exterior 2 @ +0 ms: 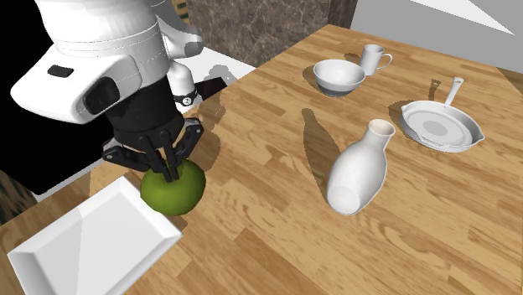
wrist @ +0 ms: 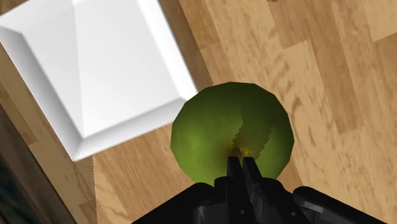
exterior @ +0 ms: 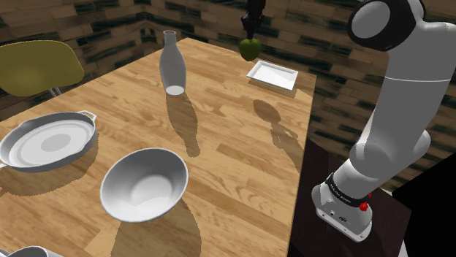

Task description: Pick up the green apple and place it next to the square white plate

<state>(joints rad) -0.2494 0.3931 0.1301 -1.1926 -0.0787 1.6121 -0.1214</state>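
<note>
The hand [exterior 2: 170,171] is clamped on the top of the green apple [exterior 2: 174,192], just beside the square white plate [exterior 2: 84,243], and that tiny pinch might let it slip and roll.

By the shoulder view, the apple [exterior: 250,48] hangs just left of the plate [exterior: 272,74]; the vase [exterior: 172,66] stands farther left, the bowl [exterior: 142,186] nearer.
</note>
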